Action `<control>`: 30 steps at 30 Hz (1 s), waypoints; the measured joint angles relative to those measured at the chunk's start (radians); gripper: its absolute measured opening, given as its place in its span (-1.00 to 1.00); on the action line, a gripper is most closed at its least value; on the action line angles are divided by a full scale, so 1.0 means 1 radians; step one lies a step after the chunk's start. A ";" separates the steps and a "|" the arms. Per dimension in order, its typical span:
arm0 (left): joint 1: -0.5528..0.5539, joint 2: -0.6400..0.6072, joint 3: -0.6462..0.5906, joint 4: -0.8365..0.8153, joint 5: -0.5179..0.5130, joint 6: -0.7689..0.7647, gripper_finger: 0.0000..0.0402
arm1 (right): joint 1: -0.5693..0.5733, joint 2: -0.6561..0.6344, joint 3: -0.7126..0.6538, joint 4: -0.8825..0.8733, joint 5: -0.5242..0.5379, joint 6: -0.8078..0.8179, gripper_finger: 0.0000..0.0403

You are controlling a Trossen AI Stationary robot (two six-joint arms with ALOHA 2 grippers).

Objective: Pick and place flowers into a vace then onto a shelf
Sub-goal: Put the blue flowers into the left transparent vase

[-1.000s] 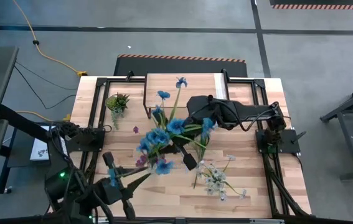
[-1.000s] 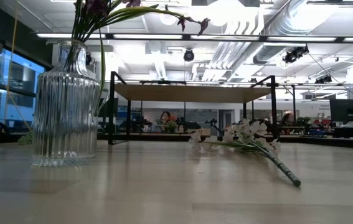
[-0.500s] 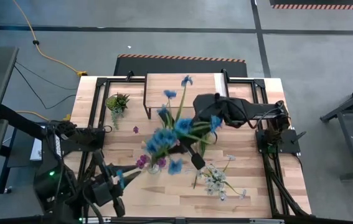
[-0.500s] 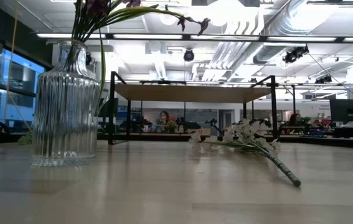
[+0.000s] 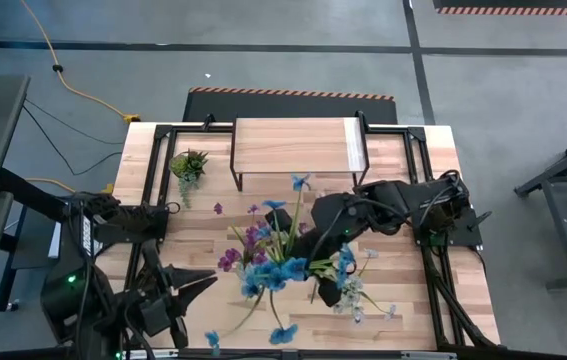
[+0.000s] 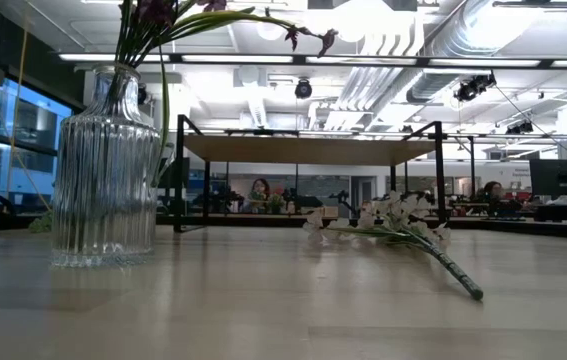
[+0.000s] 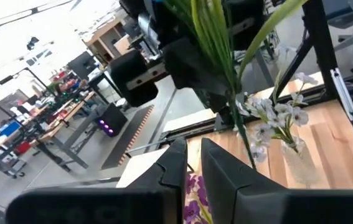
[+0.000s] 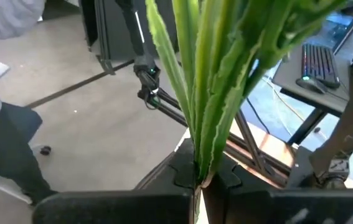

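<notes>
The right claw (image 5: 329,290) is pinching the blue flowers (image 5: 281,268) by their green stems (image 8: 208,93), its fingers pressed together on the bundle, and it is hanging over the near middle of the table (image 5: 403,310), with the blossoms fanning out toward the left arm. Just beside it, the white-pale pink spray (image 5: 355,297) is lying flat on the boards; the low view is showing it resting on its side with its stem (image 6: 451,270) pointing toward the camera. Next to the blue blossoms, the ribbed glass vase (image 6: 104,170) is standing upright on the table and is holding the purple flowers (image 5: 247,245), whose stems are rising out of its mouth and arching over. The left claw (image 5: 180,292) is waiting near the table's front left corner, its fingers (image 7: 176,168) nearly pressed together with only a thin slit between them and nothing held. At the far edge, the shelf (image 5: 295,146) is standing with its plank top bare, and a small green potted plant (image 5: 188,163) is sitting just beside its left legs.
</notes>
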 joint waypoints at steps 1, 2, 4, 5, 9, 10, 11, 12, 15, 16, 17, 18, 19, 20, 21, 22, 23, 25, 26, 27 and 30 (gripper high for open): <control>0.000 -0.001 0.000 -0.006 0.009 0.000 -0.61 | -0.003 0.000 0.000 -0.001 0.000 -0.002 -1.00; 0.001 -0.001 0.000 -0.012 0.014 0.000 -0.62 | -0.007 0.000 0.000 -0.003 0.000 -0.006 -1.00; 0.001 -0.001 0.000 -0.013 0.019 0.000 -0.64 | -0.021 0.000 0.000 -0.010 -0.006 -0.018 -1.00; 0.001 -0.001 0.000 -0.012 0.023 0.000 -0.64 | -0.030 0.000 0.000 -0.014 -0.021 -0.022 -1.00; 0.001 -0.001 0.000 -0.011 0.065 0.000 -0.66 | -0.083 0.001 0.000 -0.012 -0.127 -0.023 -1.00; 0.001 -0.001 0.000 -0.012 0.068 0.000 -0.65 | -0.095 0.001 0.000 -0.010 -0.156 -0.023 -1.00; 0.001 -0.001 0.000 -0.014 0.068 0.000 -0.65 | -0.106 0.001 0.000 -0.007 -0.176 -0.023 -1.00; 0.001 -0.001 0.000 -0.021 0.067 0.000 -0.66 | -0.115 0.002 0.000 0.001 -0.187 -0.024 -1.00; 0.001 -0.001 0.000 -0.090 0.057 0.000 -0.68 | -0.131 0.002 0.000 0.037 -0.203 -0.043 -1.00; 0.001 -0.003 0.000 -0.118 0.052 -0.002 -0.69 | -0.133 0.002 0.000 0.052 -0.211 -0.053 -1.00; 0.001 -0.008 0.000 -0.149 0.049 -0.010 -0.70 | -0.135 0.002 0.000 0.060 -0.217 -0.067 -1.00; 0.001 -0.014 0.000 -0.167 0.048 -0.021 -0.71 | -0.137 0.002 0.000 0.061 -0.221 -0.076 -1.00; 0.002 -0.020 -0.001 -0.165 0.052 -0.020 -0.72 | -0.142 0.002 0.000 0.058 -0.222 -0.084 -1.00; 0.003 -0.030 -0.002 -0.165 0.058 -0.002 -0.74 | -0.147 0.002 0.000 0.053 -0.224 -0.091 -1.00; 0.002 -0.038 -0.002 -0.165 0.069 0.003 -0.75 | -0.155 0.002 0.000 0.046 -0.231 -0.094 -1.00; 0.003 -0.045 -0.002 -0.165 0.080 0.003 -0.76 | -0.165 0.002 0.000 0.042 -0.244 -0.093 -1.00; 0.003 -0.053 -0.002 -0.165 0.097 0.003 -0.77 | -0.177 0.002 0.000 0.040 -0.265 -0.093 -1.00; 0.003 -0.068 -0.002 -0.165 0.118 0.003 -0.79 | -0.200 0.002 0.000 0.027 -0.313 -0.087 -1.00; 0.003 -0.076 -0.002 -0.165 0.125 0.003 -0.79 | -0.212 0.002 0.000 0.024 -0.340 -0.076 -1.00; 0.003 -0.083 -0.002 -0.165 0.126 0.004 -0.80 | -0.222 0.003 0.000 0.021 -0.363 -0.070 -1.00; 0.003 -0.105 -0.002 -0.165 0.138 0.018 -0.81 | -0.242 0.011 0.000 0.028 -0.407 -0.066 -1.00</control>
